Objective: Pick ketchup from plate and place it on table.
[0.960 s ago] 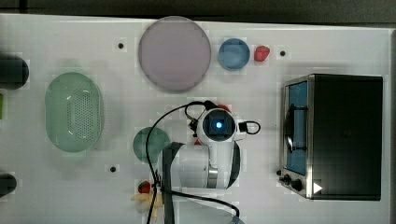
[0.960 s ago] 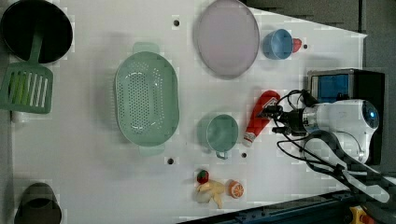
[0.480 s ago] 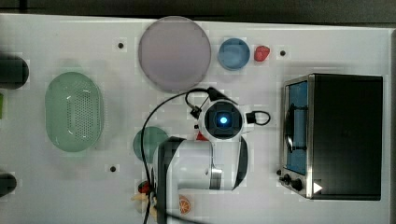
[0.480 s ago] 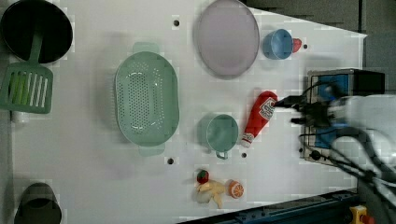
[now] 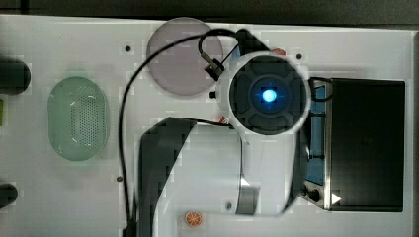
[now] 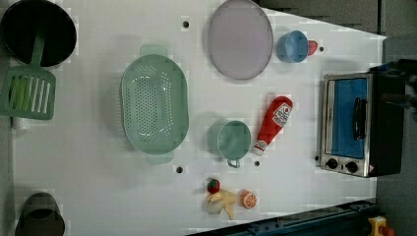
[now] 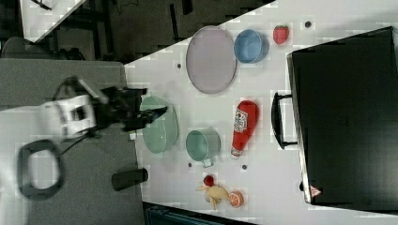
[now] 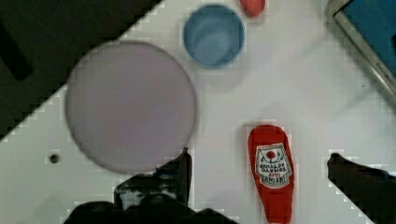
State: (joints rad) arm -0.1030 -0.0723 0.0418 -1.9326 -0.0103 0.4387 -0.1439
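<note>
ketchup bottle (image 6: 273,123) lies flat on white table (image 6: 98,187), between green cup (image 6: 233,139) and toaster oven (image 6: 350,125), off plate (image 6: 240,38). gripper (image 8: 257,186) spread wide, holding nothing, has risen away. job looks done.

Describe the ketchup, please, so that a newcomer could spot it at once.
Start at the toaster oven on the left view's right. Just to its left the ketchup lies on the table, beside a green cup. It is the long red bottle with a white cap.
</note>
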